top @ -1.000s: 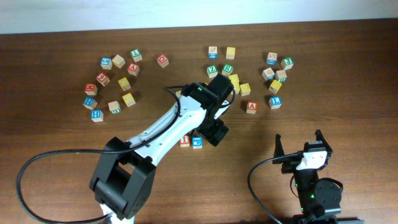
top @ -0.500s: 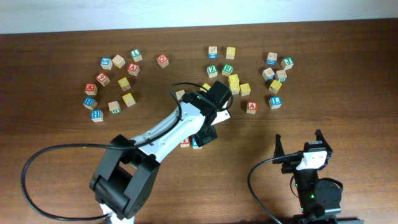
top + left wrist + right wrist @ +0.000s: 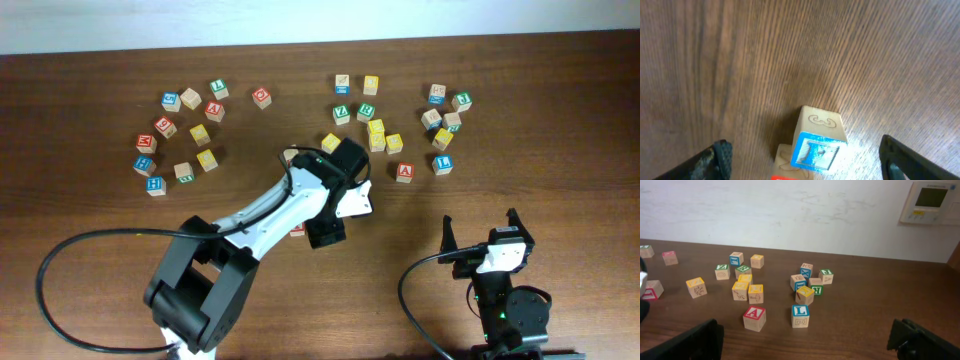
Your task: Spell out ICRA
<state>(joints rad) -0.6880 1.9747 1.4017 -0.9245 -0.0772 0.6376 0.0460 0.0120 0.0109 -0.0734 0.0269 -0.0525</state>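
ICRA far from spelled, judging by the layout. Red I cube (image 3: 296, 231) down on the worktop (image 3: 560, 90), peeping out just beside the left fingers (image 3: 720, 158) in the overhead view. Only a red edge of it caught at the bottom of the left wrist view, so no letter to read there. Close against it, perhaps touching, and sitting squarely between those fingers: a blue-faced cube (image 3: 818, 145), letter unreadable. Left fingers spread wide, one on each side of that cube with bare wood between, pinching nothing. Place of the blue-faced cube in the word: doubtful; by colour, not the yellow C.

Well ahead of the left fingers, among the far clusters: what looks like the green R cube (image 3: 366, 111), plus several yellow cubes (image 3: 378, 130), the C among them not told apart. Red A cube (image 3: 754, 315) lying loose ahead of the right fingers (image 3: 692, 342), a little to their left, near a blue L cube (image 3: 800, 314). Right fingers spread wide too, holding nothing, parked above the worktop and well apart from every cube.

Done, at best: one letter placed. Left to do: C, R and A, each to be fetched and set in a row after the I.
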